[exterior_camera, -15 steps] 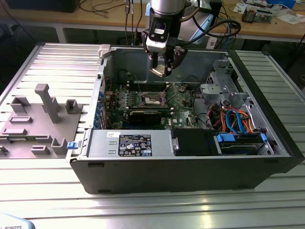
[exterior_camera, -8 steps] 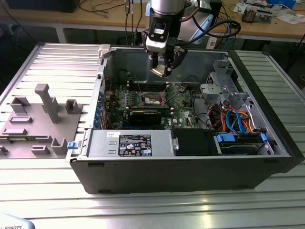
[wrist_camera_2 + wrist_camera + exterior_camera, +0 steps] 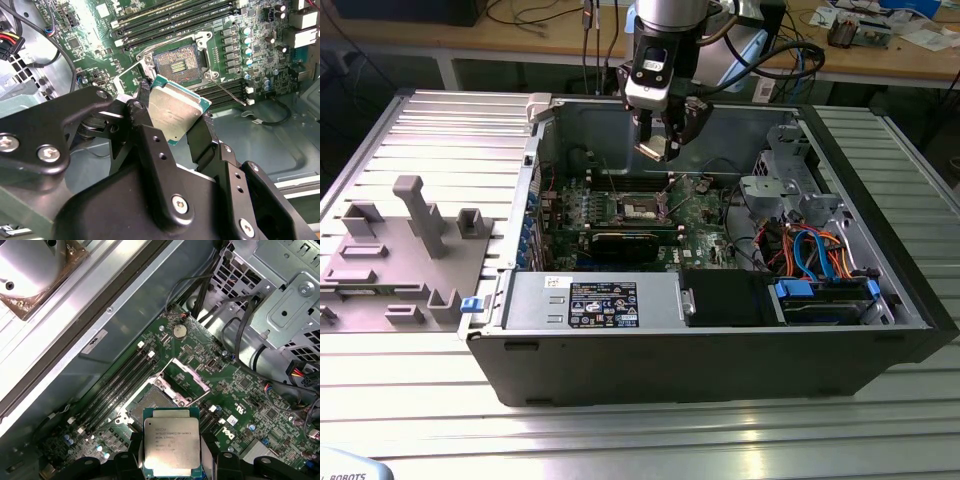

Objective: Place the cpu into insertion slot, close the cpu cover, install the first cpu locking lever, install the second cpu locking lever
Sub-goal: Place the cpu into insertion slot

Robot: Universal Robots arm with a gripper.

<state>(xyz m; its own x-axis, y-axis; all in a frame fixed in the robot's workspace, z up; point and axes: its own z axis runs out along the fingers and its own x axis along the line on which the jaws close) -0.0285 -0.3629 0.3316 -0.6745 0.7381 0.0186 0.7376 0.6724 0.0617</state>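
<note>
First wrist view is showing you the gripper (image 3: 172,462) clamping the chip (image 3: 169,442) over the bare socket (image 3: 150,401), cover (image 3: 191,373) standing open.

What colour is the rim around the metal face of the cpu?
The cpu has a green rim, best seen in the first wrist view.

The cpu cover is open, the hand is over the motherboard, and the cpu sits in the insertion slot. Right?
Not quite. The cpu is not in the insertion slot: the hand grips it above the bare slot, as the second wrist view shows. The cpu cover is open and the hand is over the motherboard, as you said.
</note>
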